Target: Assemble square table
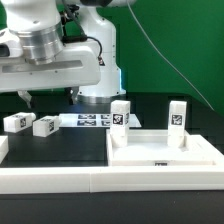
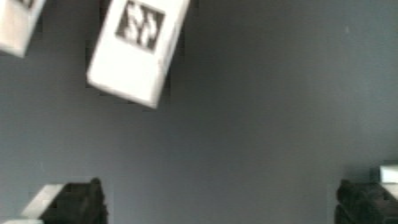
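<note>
The white square tabletop slab [image 1: 160,152] lies at the exterior view's right, against the white rail. Two white tagged legs [image 1: 120,115] [image 1: 177,115] stand upright on its far corners. Two more tagged legs [image 1: 17,122] [image 1: 45,125] lie loose on the black table at the exterior view's left. My gripper [image 1: 48,98] hangs above those two, open and empty. In the wrist view, one loose leg [image 2: 143,45] shows in part, cut off by the top edge, and a second [image 2: 15,27] only at the picture's edge. My dark fingertips [image 2: 71,203] stand wide apart with bare table between them [image 2: 221,205].
The marker board [image 1: 88,120] lies flat behind the loose legs, near the robot's base [image 1: 100,60]. A long white rail [image 1: 60,180] borders the front of the black table.
</note>
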Available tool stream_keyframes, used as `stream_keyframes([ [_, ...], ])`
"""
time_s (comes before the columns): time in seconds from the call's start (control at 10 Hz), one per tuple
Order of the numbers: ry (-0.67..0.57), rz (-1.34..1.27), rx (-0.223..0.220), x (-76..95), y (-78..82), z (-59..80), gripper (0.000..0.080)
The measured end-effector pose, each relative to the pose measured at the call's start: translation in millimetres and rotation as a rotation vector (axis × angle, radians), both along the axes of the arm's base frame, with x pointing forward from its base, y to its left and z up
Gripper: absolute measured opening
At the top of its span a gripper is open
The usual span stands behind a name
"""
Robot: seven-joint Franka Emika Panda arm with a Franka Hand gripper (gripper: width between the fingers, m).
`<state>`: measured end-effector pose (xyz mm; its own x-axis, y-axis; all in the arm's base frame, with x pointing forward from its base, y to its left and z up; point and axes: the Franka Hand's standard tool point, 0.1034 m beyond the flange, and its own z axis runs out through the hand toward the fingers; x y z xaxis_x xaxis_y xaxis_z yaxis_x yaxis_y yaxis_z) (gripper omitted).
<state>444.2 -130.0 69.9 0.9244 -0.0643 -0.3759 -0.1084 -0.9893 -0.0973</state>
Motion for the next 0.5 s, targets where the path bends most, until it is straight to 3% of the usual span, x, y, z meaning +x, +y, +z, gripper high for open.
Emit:
stream_keyframes([
  [0.1,0.003,-0.008,-0.006,-3.9,-7.2,-4.6,0.0649],
  [0.4,0.007,-0.033,-0.015,-3.4,-5.0,-5.6,0.0649],
  [0.5,0.018,-0.117,-0.042,-3.0,-3.0,-6.1,0.0649],
])
